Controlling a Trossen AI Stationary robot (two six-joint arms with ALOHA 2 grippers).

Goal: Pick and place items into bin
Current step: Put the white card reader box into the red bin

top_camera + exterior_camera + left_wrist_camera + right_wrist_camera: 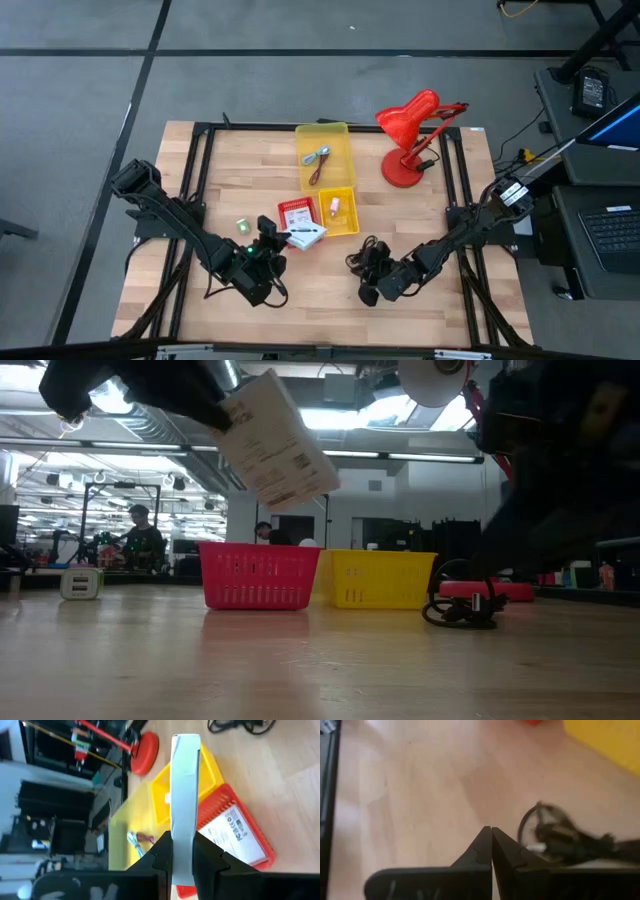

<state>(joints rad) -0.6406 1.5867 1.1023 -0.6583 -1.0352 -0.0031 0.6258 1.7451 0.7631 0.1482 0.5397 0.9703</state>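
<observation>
The left gripper [272,236] pinches a white printed packet [305,236] by its edge, holding it up off the worktop just beside the red bin [297,212]; in the low view the packet [272,442] hangs tilted above that red basket [258,575]. A second white printed packet [234,834] lies flat inside the red bin. Next to it sits a small yellow bin [338,211] with a small pale item in it, and behind both, toward the far edge of the worktop, a larger yellow tray [324,157] holds a dark red cord [318,172] and a light blue bundled cord. A tiny green piece [242,224] lies on the wood near the left arm.

The right gripper [371,291] has its fingers pressed together on nothing, low over the near middle of the worktop. The black cable [365,253] lies coiled on the wood just beside it. A red desk lamp [409,135] stands near the far right corner.
</observation>
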